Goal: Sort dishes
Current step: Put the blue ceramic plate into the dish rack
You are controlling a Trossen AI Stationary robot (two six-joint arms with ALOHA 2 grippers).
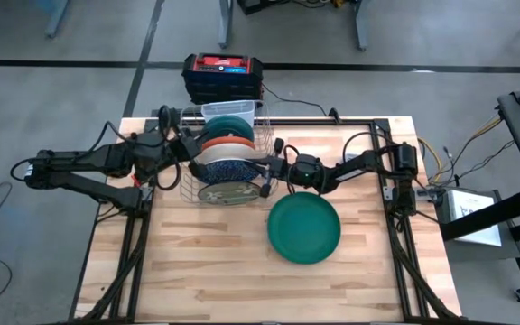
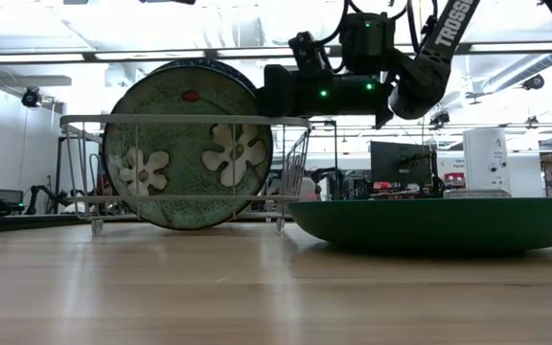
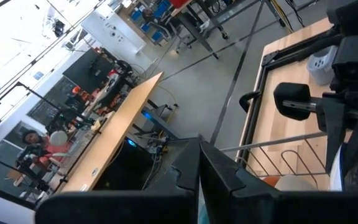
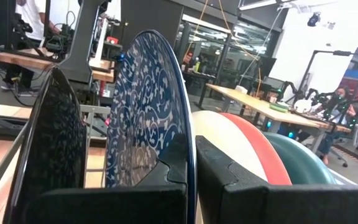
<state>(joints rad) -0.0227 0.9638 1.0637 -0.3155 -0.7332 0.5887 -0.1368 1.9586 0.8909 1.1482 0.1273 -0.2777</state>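
Nearest the camera side of the table, just in front and to the right of the rack point(image 1: 228, 153), the big green plate point(image 1: 304, 227) lies flat and alone. It looks broad, stiff and glazed, so likely slippery and breakable; its raised rim is the only real place to pinch it.

In the rack, the dishes stand on edge, packed close. At the front is the flowered plate point(image 2: 188, 146), then the blue plate point(image 4: 151, 112), and behind it white, orange point(image 4: 260, 152) and teal point(image 4: 303, 163) dishes. All seem hard ceramic: rigid, smooth, chip-prone if knocked together. The top rim, clear of the wires, is the best hold, and a lift straight up should avoid scraping neighbours.

The right gripper point(image 1: 269, 167) is at the rack's right side, over the front plates. Its fingers point(image 4: 166, 180) are clamped together on the blue plate's rim.

At the rack's left side, the left gripper point(image 1: 185, 143) hovers with fingers point(image 3: 188, 177) shut, apparently holding nothing.
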